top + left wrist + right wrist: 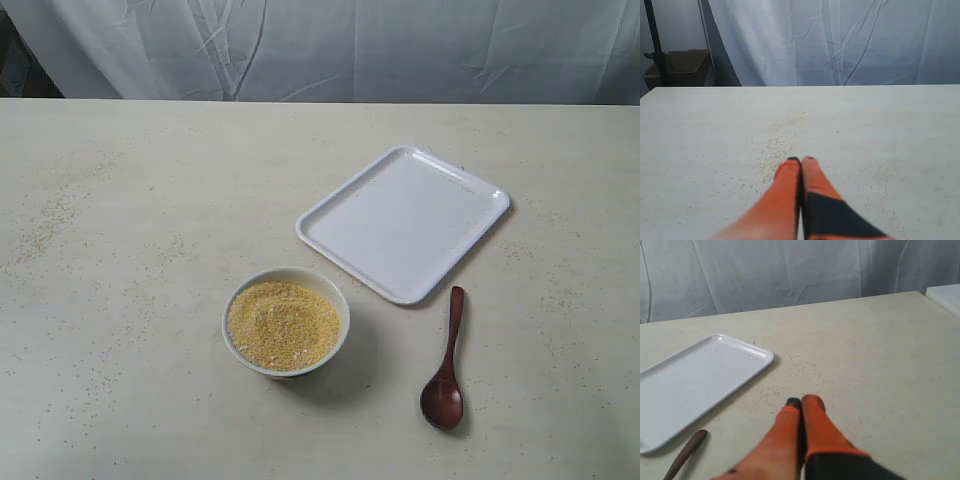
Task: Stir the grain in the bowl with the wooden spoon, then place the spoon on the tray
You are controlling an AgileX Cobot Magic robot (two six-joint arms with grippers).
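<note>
Exterior view: a pale, faintly mottled table (120, 200) fills the scene, backed by a creased white cloth (400, 50) hung along its far edge. A bowl (288, 271) sits near the middle of the near half, heaped almost to the rim with grain (284, 325). Behind it and to the right, the tray (405, 222) lies flat and bare, turned at an angle to the table's edges. The spoon (452, 360) rests on the table to the right of the bowl and well apart from it, its oval end toward the camera and its handle pointing at the tray's near corner, close to the rim but not on it. Stray grains (45, 225) dust the surface, thickest toward the left side, with thinner speckling around the bowl and to the right of the tray.

Left wrist view: the left gripper (801, 160) is held well above the grain-speckled tabletop, its orange fingers (785, 175) pressed together and holding nothing. Beyond the table's far corner a brown box (682, 67) stands by a dark pole (655, 45) in front of the cloth.

Right wrist view: the right gripper (801, 401) also has its fingers (815, 415) closed tight on nothing, with the tray (695, 385) and the tip of the spoon handle (687, 452) on the table nearby.
</note>
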